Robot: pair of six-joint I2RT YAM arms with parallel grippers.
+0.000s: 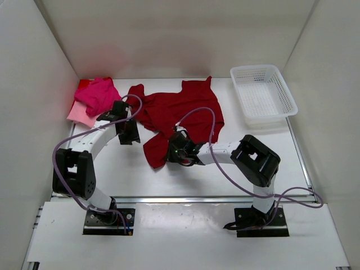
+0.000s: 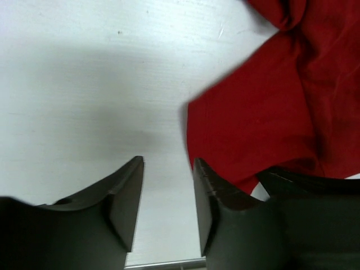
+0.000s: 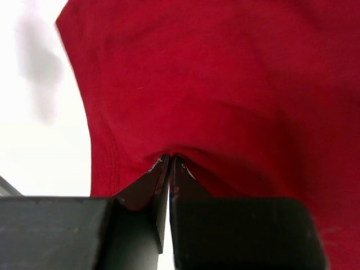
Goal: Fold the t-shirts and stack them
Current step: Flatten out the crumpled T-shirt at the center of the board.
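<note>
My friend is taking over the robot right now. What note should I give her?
Left gripper: open, over bare table beside the crimson t-shirt.
Right gripper: shut on the crimson t-shirt's near edge.
Hot pink t-shirt: crumpled at the back left, on the pale pink t-shirt.
Done: crimson and hot pink are unfolded; pale pink is hard to tell.
Left: fold them, then stack.

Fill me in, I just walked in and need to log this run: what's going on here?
The right hand is shut on the dark crimson t-shirt, pinching it by its near edge as it lies rumpled mid-table. The left hand is open over bare table beside that shirt, holding nothing. Far left, the hot pink t-shirt sits bunched on the pale pink t-shirt. The white basket stands far right. The crimson one is not yet folded.
</note>
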